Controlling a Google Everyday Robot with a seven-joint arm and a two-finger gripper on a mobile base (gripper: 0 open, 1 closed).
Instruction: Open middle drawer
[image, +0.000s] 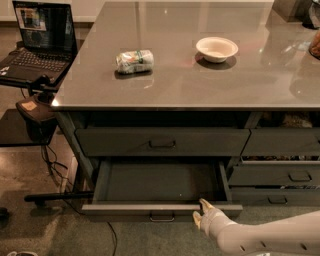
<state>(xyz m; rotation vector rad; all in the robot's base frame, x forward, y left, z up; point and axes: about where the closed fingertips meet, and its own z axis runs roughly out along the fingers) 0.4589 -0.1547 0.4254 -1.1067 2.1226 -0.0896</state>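
The middle drawer (160, 182) is pulled out under the grey counter, showing a shallow dark grey interior. Its flat front (125, 212) faces me with a small loop handle (162, 217) at its centre. My gripper (200, 212) is towards the right end of the drawer's front edge, at the tip of the white arm (265, 237) that comes in from the lower right. One fingertip (204, 203) rests by the front's top rim. The top drawer (162, 142) above is closed.
On the counter (200, 75) lie a crumpled packet (134, 61) and a white bowl (217, 49). A laptop (40, 40) stands on a side stand at the left, with cables on the floor. More drawers (280, 165) are at the right.
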